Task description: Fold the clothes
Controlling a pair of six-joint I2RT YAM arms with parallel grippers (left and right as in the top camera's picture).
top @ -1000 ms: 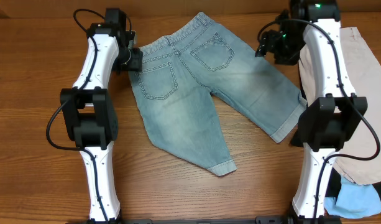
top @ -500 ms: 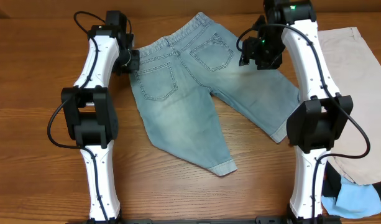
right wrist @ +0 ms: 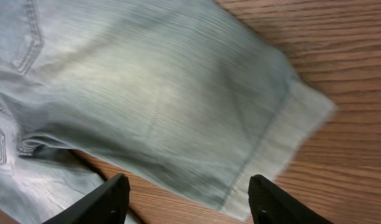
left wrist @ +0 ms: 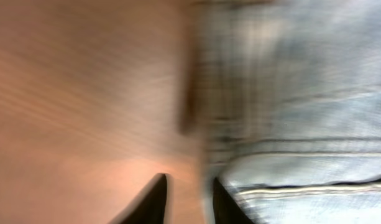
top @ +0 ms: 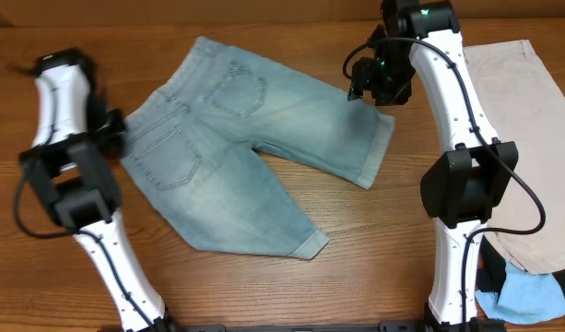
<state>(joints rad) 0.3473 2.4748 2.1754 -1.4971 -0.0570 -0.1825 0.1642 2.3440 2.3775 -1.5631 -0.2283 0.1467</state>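
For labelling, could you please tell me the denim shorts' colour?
Faded light-blue denim shorts, best seen overhead.

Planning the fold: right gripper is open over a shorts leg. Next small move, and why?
Probably lower the right gripper onto the cuffed hem and close. It stands partly open above that leg of the denim shorts, which lie flat and unfolded on the table; the hem is the nearest edge to grab.

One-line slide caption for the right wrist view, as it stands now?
Open right gripper hovers over the cuffed leg of light-blue denim shorts lying on a wooden table.
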